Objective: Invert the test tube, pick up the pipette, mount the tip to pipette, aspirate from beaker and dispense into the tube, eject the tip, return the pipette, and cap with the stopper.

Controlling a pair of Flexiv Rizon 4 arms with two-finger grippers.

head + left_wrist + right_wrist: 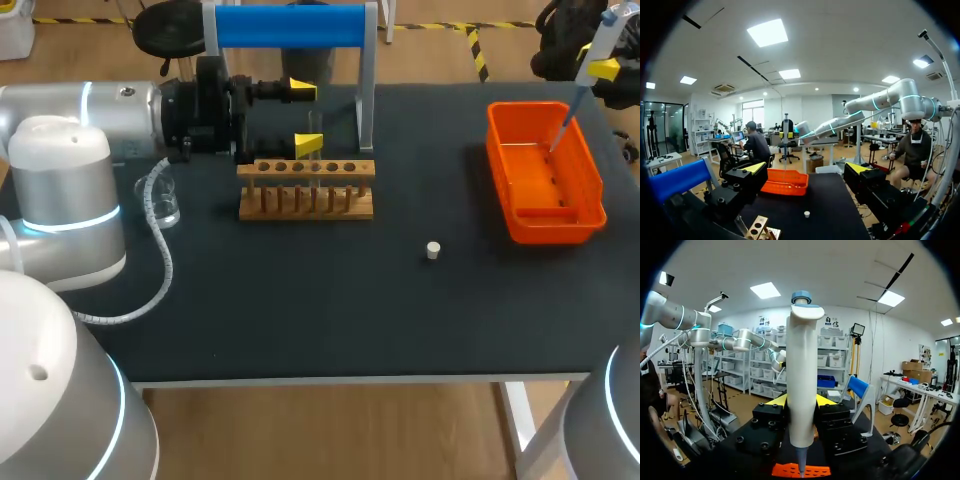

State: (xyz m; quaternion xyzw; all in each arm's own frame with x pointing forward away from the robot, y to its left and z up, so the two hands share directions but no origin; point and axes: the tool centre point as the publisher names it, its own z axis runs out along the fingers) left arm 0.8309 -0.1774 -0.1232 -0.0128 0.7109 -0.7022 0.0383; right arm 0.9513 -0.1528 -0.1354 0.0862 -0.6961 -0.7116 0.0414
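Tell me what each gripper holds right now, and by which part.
The right gripper is shut on the pipette, clamping the lower part of its white body. The left gripper is open and holds nothing.

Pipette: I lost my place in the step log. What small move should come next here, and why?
Probably ease the pipette straight down toward the orange tray. The right pincer is shut on it, holding it upright, and its narrow end points down over the inside of the tray. I can't tell whether a tip is mounted, so go slowly.
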